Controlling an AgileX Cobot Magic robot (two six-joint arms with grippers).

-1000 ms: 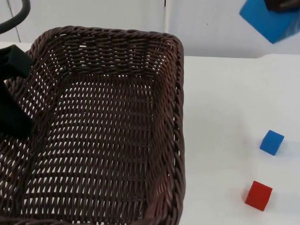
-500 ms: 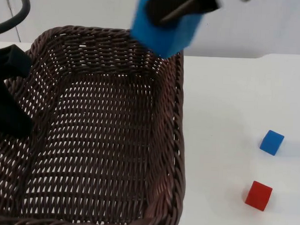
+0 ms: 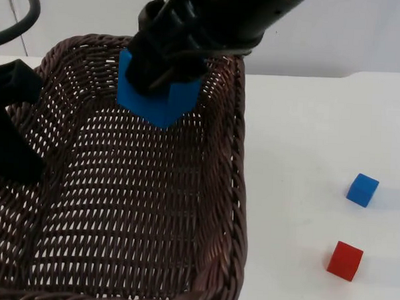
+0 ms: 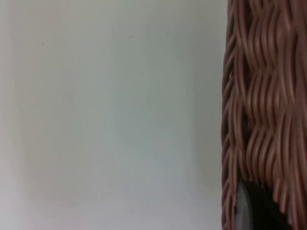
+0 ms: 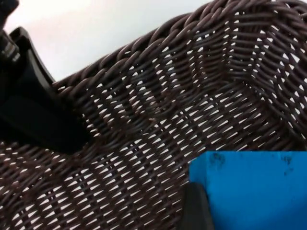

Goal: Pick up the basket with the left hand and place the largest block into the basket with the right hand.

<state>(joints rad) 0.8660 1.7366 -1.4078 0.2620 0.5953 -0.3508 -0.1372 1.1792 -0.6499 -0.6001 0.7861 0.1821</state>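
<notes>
Basket (image 3: 151, 207) floor open at centre and bottom of frame. Big block (image 3: 156, 98) and right end effector (image 3: 165, 72) block upper centre; left end effector (image 3: 12, 125) blocks left rim.

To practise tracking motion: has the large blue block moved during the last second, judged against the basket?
Yes. The large blue block, held by the right gripper, has travelled from beyond the basket's right rim leftward and down, and now hangs inside its far end.
</notes>
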